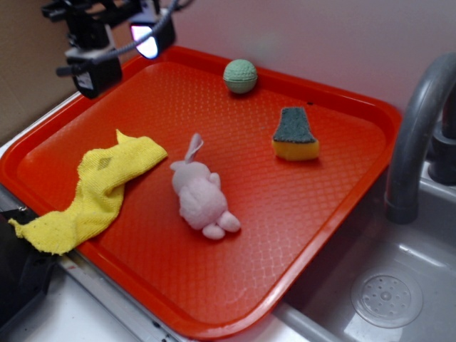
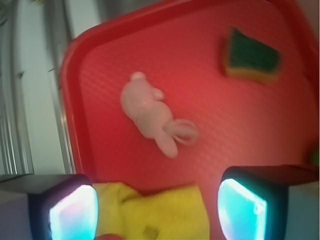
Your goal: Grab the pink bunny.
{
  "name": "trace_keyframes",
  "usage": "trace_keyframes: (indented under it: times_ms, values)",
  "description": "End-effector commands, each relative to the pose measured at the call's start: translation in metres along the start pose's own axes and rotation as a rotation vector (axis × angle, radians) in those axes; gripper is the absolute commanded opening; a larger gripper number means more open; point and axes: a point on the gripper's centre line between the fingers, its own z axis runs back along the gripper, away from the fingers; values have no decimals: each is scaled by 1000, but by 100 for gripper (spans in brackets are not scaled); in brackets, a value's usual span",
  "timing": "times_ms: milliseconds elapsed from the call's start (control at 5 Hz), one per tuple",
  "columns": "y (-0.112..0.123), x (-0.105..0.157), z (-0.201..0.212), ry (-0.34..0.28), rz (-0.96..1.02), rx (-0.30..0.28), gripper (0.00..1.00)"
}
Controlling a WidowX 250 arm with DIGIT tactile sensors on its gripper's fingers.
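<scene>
The pink bunny (image 1: 199,192) lies on its side near the middle of the red tray (image 1: 313,235), ears toward the back, feet toward the front. In the wrist view the pink bunny (image 2: 150,112) lies above centre on the red tray (image 2: 240,130), ahead of the jaws. My gripper (image 1: 117,53) hangs high over the tray's back left corner, well away from the bunny. Its fingers (image 2: 72,212) stand wide apart, so the gripper (image 2: 157,210) is open with nothing held; the yellow cloth (image 2: 160,212) lies far below between them.
A yellow cloth (image 1: 96,189) drapes over the tray's left rim. A green knitted ball (image 1: 240,75) sits at the back, and a green-and-yellow sponge (image 1: 295,135) to the right. A grey faucet (image 1: 417,128) and sink (image 1: 399,285) lie right of the tray.
</scene>
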Motion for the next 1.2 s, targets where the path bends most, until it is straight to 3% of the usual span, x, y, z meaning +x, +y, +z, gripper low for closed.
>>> trace_keyframes:
  times_ms: [0, 200, 1000]
  values:
    - [-11, 16, -33, 128, -479, -4, 100]
    - [-22, 21, -57, 192, -669, -55, 100]
    - [-25, 29, -137, 337, -572, -57, 100]
